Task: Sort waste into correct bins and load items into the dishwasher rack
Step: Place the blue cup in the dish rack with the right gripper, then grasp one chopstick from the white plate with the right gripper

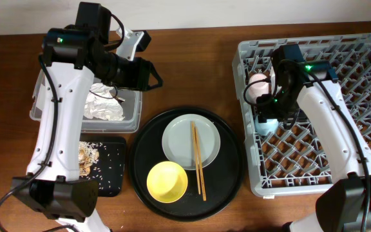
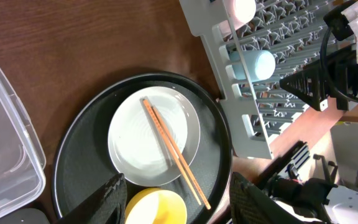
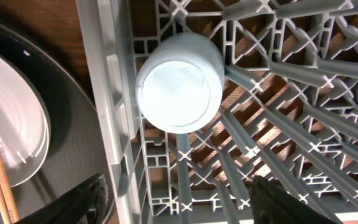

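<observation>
My left gripper (image 1: 153, 74) is open and empty, held high beside the clear tub (image 1: 133, 120), which holds crumpled white tissue (image 1: 105, 106). Its wrist view (image 2: 179, 202) looks down on the grey plate (image 2: 129, 140) with chopsticks (image 2: 173, 149) across it and the yellow bowl (image 2: 157, 210). My right gripper (image 1: 270, 111) is open above the blue cup (image 3: 179, 87), which stands upside down in the grey rack (image 1: 366, 77) next to the pink cup (image 1: 257, 87). Beige food scraps (image 1: 85, 158) lie in the shallow black tray (image 1: 113, 169). No brown-gold wrapper shows.
The plate (image 1: 176, 145), chopsticks (image 1: 198, 161) and yellow bowl (image 1: 167, 181) sit on a large round black tray (image 1: 140, 151) between the bins and the rack. The rack's left wall (image 3: 104, 93) stands close to that tray's rim.
</observation>
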